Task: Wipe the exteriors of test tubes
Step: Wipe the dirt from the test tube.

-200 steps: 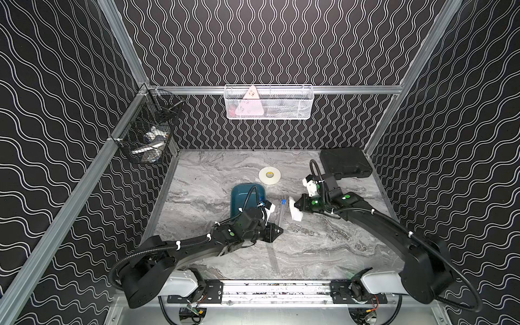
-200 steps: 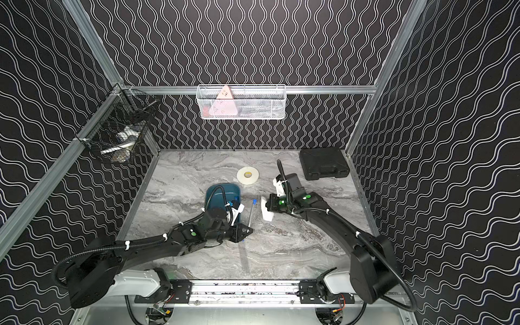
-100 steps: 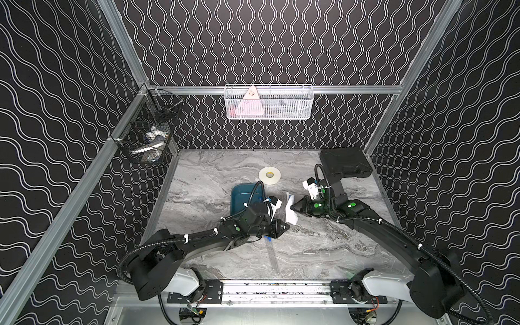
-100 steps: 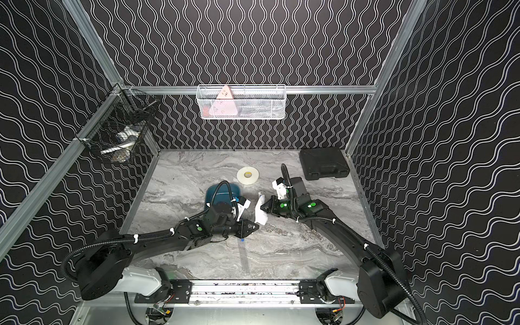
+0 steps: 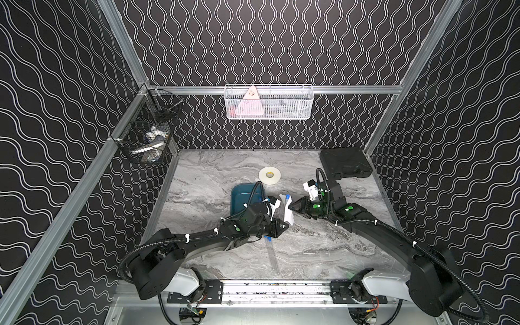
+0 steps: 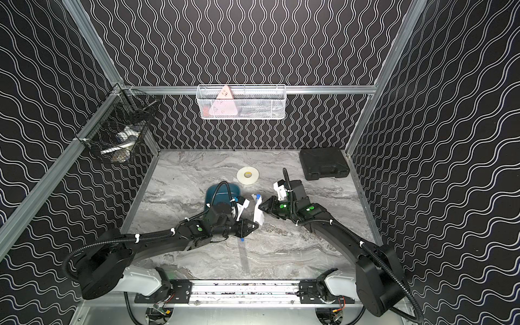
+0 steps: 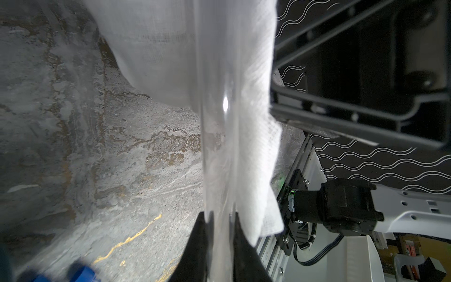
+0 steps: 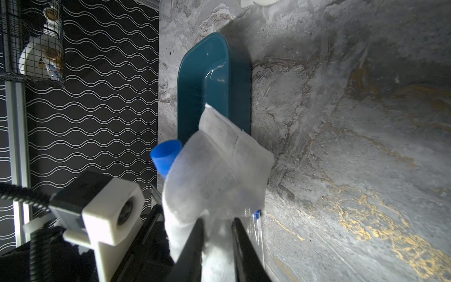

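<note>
My left gripper (image 5: 284, 225) (image 7: 218, 216) is shut on a clear test tube (image 7: 217, 146), which slants up and away to its blue cap (image 5: 287, 196) (image 8: 166, 156). A white tissue (image 5: 288, 215) (image 8: 219, 166) drapes against that tube. My right gripper (image 5: 292, 206) (image 8: 217, 221) holds the tissue between its narrowly parted fingers, beside the tube. Another test tube (image 5: 271, 253) (image 6: 244, 253) lies on the marble near the front. The teal tray (image 5: 242, 197) (image 8: 202, 80) sits behind the left wrist; clear glints show inside it.
A white tape roll (image 5: 269, 176) lies behind the tray and a black case (image 5: 344, 163) sits at the back right corner. A white mesh basket (image 5: 268, 102) hangs on the back wall, a black wire basket (image 5: 149, 135) on the left wall.
The right gripper has carried the tissue leftward onto the tube that the left gripper holds up. The left gripper has shifted right and forward. The right jaws stand slightly wider.
</note>
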`<state>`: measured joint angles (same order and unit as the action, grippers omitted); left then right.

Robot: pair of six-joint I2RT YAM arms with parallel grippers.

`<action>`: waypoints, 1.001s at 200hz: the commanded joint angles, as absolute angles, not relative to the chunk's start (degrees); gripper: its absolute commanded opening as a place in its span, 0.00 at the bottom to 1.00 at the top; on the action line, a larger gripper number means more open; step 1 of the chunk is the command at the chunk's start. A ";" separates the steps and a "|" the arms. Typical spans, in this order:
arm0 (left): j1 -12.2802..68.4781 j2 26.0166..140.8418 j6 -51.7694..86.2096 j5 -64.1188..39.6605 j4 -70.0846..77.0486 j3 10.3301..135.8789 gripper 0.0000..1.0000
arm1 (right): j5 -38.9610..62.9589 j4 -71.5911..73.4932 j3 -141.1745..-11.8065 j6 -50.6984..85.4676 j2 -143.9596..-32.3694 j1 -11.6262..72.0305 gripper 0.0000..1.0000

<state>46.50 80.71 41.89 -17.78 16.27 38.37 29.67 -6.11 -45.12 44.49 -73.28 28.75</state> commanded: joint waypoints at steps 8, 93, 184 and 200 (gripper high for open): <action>46.79 81.02 41.04 -20.22 19.42 38.30 0.14 | 31.46 -0.09 -44.83 46.14 -72.69 29.57 0.24; 46.76 80.79 40.96 -20.48 19.34 38.42 0.14 | 27.29 -1.30 -43.68 45.71 -74.54 32.08 0.25; 46.80 79.15 42.37 -20.62 20.76 37.05 0.14 | 23.70 -8.15 -57.74 37.69 -81.75 28.93 0.22; 46.77 78.95 42.71 -20.24 21.04 37.05 0.14 | 25.84 -7.73 -56.68 37.97 -81.53 29.38 0.21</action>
